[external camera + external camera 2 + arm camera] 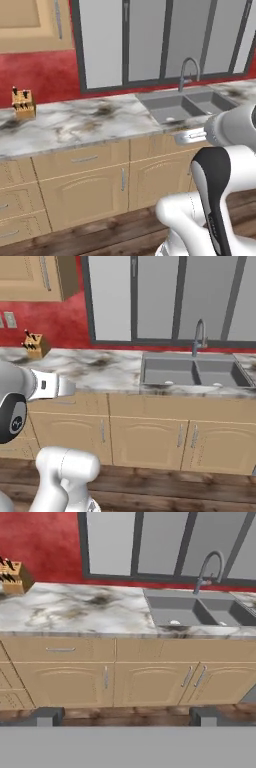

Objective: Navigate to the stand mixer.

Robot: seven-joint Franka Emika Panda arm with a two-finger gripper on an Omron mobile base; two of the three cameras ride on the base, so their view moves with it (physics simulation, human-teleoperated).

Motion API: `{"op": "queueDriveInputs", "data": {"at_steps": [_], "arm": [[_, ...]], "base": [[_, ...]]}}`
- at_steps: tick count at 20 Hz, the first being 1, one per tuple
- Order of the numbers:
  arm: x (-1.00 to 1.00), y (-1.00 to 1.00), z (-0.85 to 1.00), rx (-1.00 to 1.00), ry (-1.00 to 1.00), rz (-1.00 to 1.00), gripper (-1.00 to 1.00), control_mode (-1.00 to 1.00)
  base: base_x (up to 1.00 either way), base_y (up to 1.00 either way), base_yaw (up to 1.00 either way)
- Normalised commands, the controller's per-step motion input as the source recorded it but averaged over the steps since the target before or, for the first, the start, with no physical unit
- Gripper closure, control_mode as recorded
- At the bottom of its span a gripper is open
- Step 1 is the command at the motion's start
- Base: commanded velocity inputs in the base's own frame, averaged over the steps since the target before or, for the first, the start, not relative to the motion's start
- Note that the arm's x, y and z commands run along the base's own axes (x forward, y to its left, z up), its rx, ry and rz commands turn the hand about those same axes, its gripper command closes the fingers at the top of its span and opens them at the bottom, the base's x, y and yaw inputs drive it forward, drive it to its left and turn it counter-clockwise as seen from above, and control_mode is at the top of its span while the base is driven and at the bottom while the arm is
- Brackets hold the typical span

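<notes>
The stand mixer is out of view; nothing black with a silver bowl stands on the stretch of marble counter [85,612] in front of me. My gripper [126,717] hangs in the air before the lower cabinets, well short of the counter. Its two dark fingertips [47,716] sit far apart with nothing between them, so it is open. My white arm [215,170] is folded close above the base.
A wooden knife block [23,103] stands at the counter's left end. A grey double sink [192,371] with a curved faucet [199,336] lies to the right under the windows. Beige cabinet doors [150,682] and drawers run below, with wood floor [175,481] in front.
</notes>
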Motion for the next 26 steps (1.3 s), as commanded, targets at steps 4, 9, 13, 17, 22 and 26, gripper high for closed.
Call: {"op": "queueDriveInputs", "data": {"at_steps": [4,9,13,17,22,26], "arm": [[0.00,0.00,0.00,0.00,0.00,0.00,-1.00,1.00],[0.00,0.00,0.00,0.00,0.00,0.00,-1.00,1.00],[0.00,0.00,0.00,0.00,0.00,0.00,-1.00,1.00],[0.00,0.00,0.00,0.00,0.00,0.00,-1.00,1.00],[0.00,0.00,0.00,0.00,0.00,0.00,-1.00,1.00],[0.00,0.00,0.00,0.00,0.00,0.00,-1.00,1.00]], "base": [[-0.11,-1.00,0.08],[-0.07,-1.00,0.07],[0.00,-1.00,0.05],[0.00,-1.00,0.03],[0.00,-1.00,0.04],[0.00,-1.00,0.05]]}}
